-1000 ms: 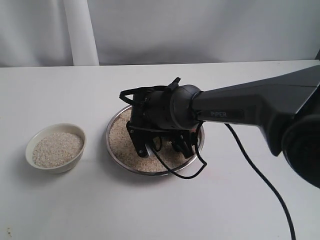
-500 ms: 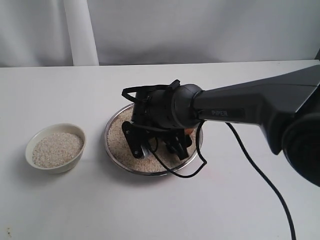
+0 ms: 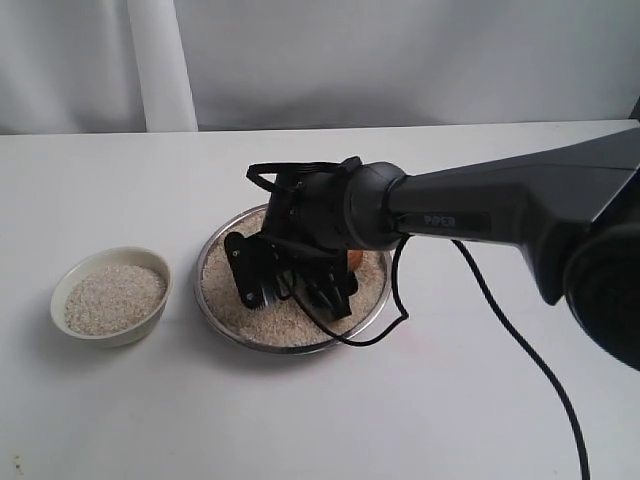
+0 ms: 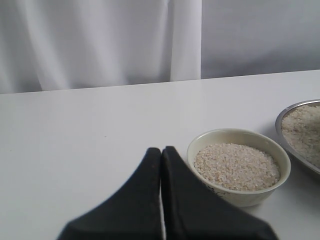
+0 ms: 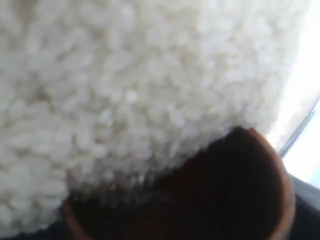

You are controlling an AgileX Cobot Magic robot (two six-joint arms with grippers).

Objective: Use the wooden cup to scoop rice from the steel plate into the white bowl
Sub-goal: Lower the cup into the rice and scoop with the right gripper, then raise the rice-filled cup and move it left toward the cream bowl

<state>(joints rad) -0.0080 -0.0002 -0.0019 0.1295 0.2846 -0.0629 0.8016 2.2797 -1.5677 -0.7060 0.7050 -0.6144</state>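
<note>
- White desk (image 3: pixel 450 400); pale curtain (image 3: pixel 400 60) behind.
- Right gripper (image 3: pixel 290 285): jaws grasping one wooden cup (image 5: pixel 200 200), mouth pushed into the rice (image 3: pixel 280 322).
- One steel plate (image 3: pixel 207 308), mid-desk, holding that rice.
- One white bowl (image 3: pixel 112 336), rice-filled, left of the plate, apart.
- Left gripper (image 4: pixel 161 157): jaws clenched, empty, near the bowl.

The steel plate (image 3: pixel 199 285), wide, shallow and shiny, sits flat, its floor covered by a bed of off-white rice (image 3: pixel 275 322). The white bowl (image 3: pixel 115 332) stands upright at the plate's nine o'clock, apart from it, filled with more grains almost to its rim. The wooden cup (image 5: pixel 215 200), reddish-brown with a dark inside, is tipped over in the plate near its two o'clock. Its open mouth is against the heap and grains meet its lip. Only a sliver of it shows in the exterior view.
</note>
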